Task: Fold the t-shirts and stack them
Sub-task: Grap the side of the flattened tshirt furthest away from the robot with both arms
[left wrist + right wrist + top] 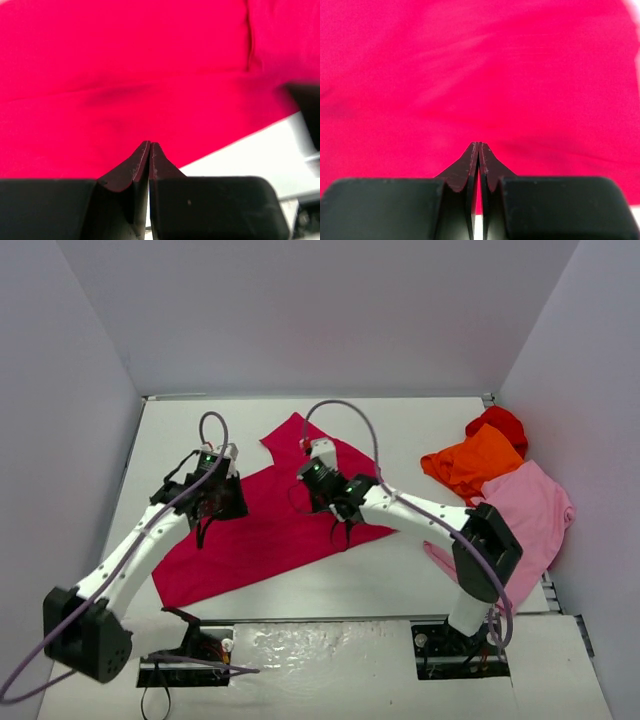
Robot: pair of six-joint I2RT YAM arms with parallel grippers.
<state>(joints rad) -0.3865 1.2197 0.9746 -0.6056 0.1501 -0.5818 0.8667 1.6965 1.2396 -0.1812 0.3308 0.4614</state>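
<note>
Handled item: crimson-magenta t-shirt (265, 525). Lies spread flat on the desk (400, 425), left of centre. Long axis runs diagonally, from the near-left toward the far right. One pointed corner juts toward the far side of the desk. Cannot tell from overhead which end carries the collar.

Left end effector (204, 528): sits at the shirt's left edge, pointing down. Wrist view shows the fingers pressed together over crimson cloth, with bare desk showing at lower right. No cloth seen between the tips, though a thin pinch may be hidden there.

Right end effector (342, 532): sits over the shirt's right part, near its right edge, also pointing down. Fingers closed tight against each other. Crimson cloth fills nearly the whole wrist view, with no fold visible in the grip.

Other garments lie bunched at the right side of the desk, well apart from the crimson one. Orange t-shirt (470, 462) is crumpled and touches the red t-shirt (500, 425) behind it. Light pink t-shirt (530, 510) is just nearer, trailing toward the desk's right edge.
</note>
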